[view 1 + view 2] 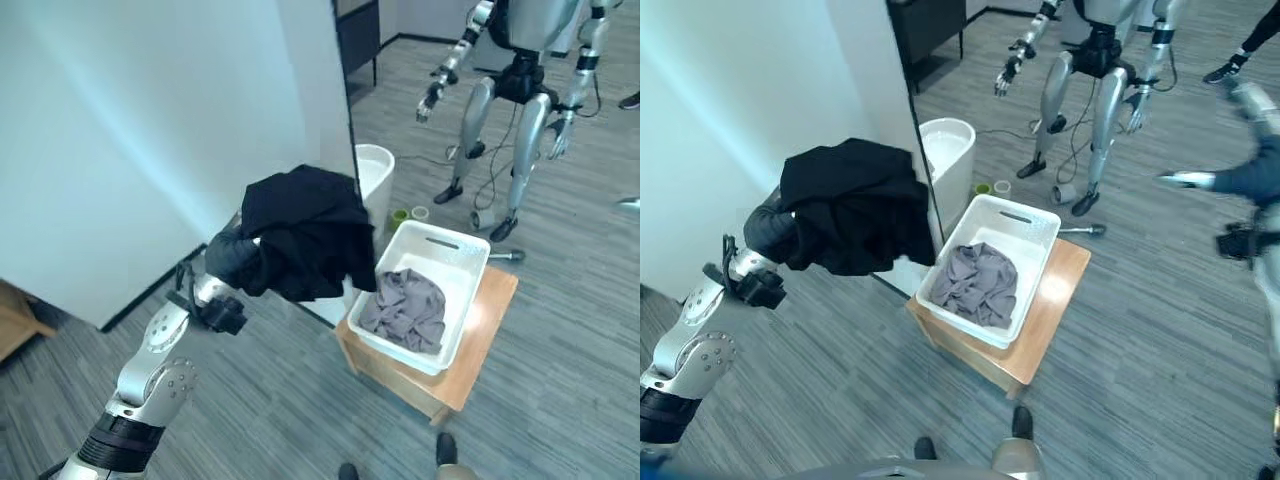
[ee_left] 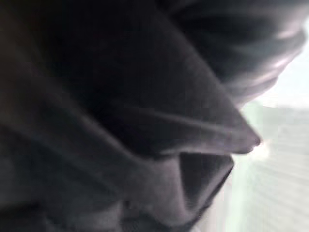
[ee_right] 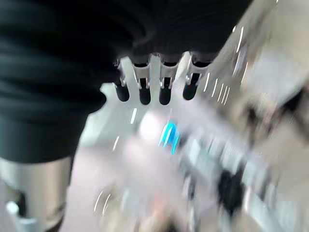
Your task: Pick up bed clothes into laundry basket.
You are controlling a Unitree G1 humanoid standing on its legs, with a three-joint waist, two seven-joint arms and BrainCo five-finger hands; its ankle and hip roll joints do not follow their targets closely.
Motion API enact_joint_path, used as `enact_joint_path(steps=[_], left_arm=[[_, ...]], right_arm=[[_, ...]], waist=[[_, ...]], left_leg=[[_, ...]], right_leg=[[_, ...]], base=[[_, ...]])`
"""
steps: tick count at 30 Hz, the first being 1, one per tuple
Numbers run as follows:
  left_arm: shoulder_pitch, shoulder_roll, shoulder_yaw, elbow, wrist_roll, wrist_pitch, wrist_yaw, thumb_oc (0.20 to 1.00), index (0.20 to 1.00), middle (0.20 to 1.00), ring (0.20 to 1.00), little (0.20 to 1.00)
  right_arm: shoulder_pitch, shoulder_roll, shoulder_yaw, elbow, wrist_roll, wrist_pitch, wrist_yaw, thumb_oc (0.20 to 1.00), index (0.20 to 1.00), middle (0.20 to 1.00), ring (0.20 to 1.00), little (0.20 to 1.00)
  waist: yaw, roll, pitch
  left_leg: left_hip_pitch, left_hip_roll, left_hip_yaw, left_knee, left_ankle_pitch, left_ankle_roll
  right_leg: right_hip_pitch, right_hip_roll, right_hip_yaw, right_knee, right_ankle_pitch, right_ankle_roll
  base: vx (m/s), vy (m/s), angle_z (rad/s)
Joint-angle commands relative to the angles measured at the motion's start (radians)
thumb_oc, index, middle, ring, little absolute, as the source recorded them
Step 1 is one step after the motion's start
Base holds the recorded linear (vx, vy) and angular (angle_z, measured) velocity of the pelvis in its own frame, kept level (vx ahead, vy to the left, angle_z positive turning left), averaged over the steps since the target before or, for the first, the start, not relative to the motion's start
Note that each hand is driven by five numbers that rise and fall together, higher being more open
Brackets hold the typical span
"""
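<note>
both eye views look down on the white basket [image 1: 440, 290]; wrist views sit close.

Matt black cloth [image 1: 305, 232]; smooth white plastic basket [image 1: 462, 300]; wooden stand [image 1: 487, 335].

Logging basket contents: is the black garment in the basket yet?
Not yet: the black garment hangs from the left hand, beside the white basket holding grey cloth.

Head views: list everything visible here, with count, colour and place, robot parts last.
Garment: one, black, draped over the left hand, raised beside the basket.
Cloth: one, grey, inside the basket.
Basket: one, white, on the table.
Table: one, wooden, low, on grey floor.
Bin: one, white, by the wall corner.
Cups: two, greenish, on the floor behind the basket.
Second robot: one, silver, standing behind.
Left hand: hidden under the garment.
Right hand: fingers straight.
</note>
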Motion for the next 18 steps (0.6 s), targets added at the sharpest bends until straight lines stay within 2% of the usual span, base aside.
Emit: enact_joint_path(steps=[1,5,9,11,12,14,16,17,18], left_arm=[[-0.18,0.029,-0.062,0.053,-0.001,-0.085,0.027,0.2,0.2,0.2,0.2,0.2],[-0.303,0.06,-0.081,0.218,0.054,-0.108,0.072,0.2,0.2,0.2,0.2,0.2],[-0.426,0.143,-0.124,0.398,0.185,-0.117,0.104,0.2,0.2,0.2,0.2,0.2],[-0.472,0.16,-0.145,0.475,0.219,-0.112,0.121,0.2,0.2,0.2,0.2,0.2],[-0.494,0.179,-0.159,0.503,0.28,-0.111,0.133,0.2,0.2,0.2,0.2,0.2],[-0.545,0.172,-0.194,0.581,0.32,-0.101,0.149,0.2,0.2,0.2,0.2,0.2],[-0.604,0.17,-0.227,0.656,0.429,-0.092,0.188,0.2,0.2,0.2,0.2,0.2],[-0.669,0.168,-0.269,0.722,0.56,-0.092,0.209,0.2,0.2,0.2,0.2,0.2],[-0.708,0.129,-0.286,0.794,0.615,-0.082,0.233,0.2,0.2,0.2,0.2,0.2]], right_arm=[[-0.043,0.057,0.008,-0.041,0.103,-0.113,-0.109,1.0,1.0,1.0,1.0,1.0],[-0.03,0.139,-0.007,-0.12,0.117,-0.143,-0.132,1.0,1.0,1.0,1.0,1.0],[0.009,0.163,-0.019,-0.166,0.131,-0.147,-0.115,1.0,1.0,1.0,1.0,1.0],[0.026,0.175,-0.021,-0.17,0.151,-0.15,-0.113,1.0,1.0,1.0,1.0,1.0],[0.034,0.179,-0.024,-0.17,0.155,-0.149,-0.113,1.0,1.0,1.0,1.0,1.0],[0.055,0.193,-0.028,-0.183,0.157,-0.143,-0.112,1.0,1.0,1.0,1.0,1.0],[0.077,0.211,-0.043,-0.203,0.157,-0.141,-0.109,1.0,1.0,1.0,1.0,1.0],[0.104,0.221,-0.064,-0.22,0.148,-0.138,-0.107,1.0,1.0,1.0,1.0,1.0],[0.108,0.208,-0.081,-0.235,0.131,-0.139,-0.125,1.0,1.0,1.0,1.0,1.0]], waist=[[-0.028,-0.069,-0.041],[-0.065,-0.049,-0.037],[-0.102,-0.032,-0.027],[-0.12,-0.027,-0.02],[-0.125,-0.025,-0.018],[-0.141,-0.023,-0.009],[-0.153,-0.022,-0.001],[-0.165,-0.021,0.009],[-0.18,-0.025,0.022]], left_leg=[[-0.019,0.043,-0.003,0.005,0.032,-0.044],[-0.012,0.046,0.025,0.005,0.028,-0.048],[-0.015,0.049,0.051,0.005,0.03,-0.053],[-0.018,0.051,0.062,0.005,0.03,-0.055],[-0.02,0.052,0.068,0.005,0.03,-0.056],[-0.025,0.054,0.08,0.005,0.031,-0.057],[-0.032,0.054,0.089,0.005,0.033,-0.058],[-0.041,0.056,0.094,0.005,0.036,-0.06],[-0.052,0.058,0.1,0.005,0.039,-0.062]], right_leg=[[0.064,-0.081,-0.016,0.048,-0.074,0.051],[0.05,-0.076,0.01,0.045,-0.069,0.054],[0.026,-0.072,0.035,0.04,-0.057,0.06],[0.012,-0.069,0.045,0.038,-0.05,0.063],[0.007,-0.068,0.05,0.036,-0.048,0.064],[-0.008,-0.064,0.061,0.033,-0.041,0.066],[-0.019,-0.062,0.067,0.032,-0.035,0.068],[-0.033,-0.059,0.073,0.032,-0.034,0.068],[-0.049,-0.056,0.08,0.033,-0.03,0.07]], base=[[0.04,0.006,-0.21],[0.03,0.011,-0.2],[0.01,0.015,-0.26],[0.0,0.015,-0.19],[-0.01,0.013,-0.18],[-0.01,0.014,-0.2],[-0.02,0.017,-0.23],[-0.06,0.016,-0.19],[-0.04,0.018,-0.19]])
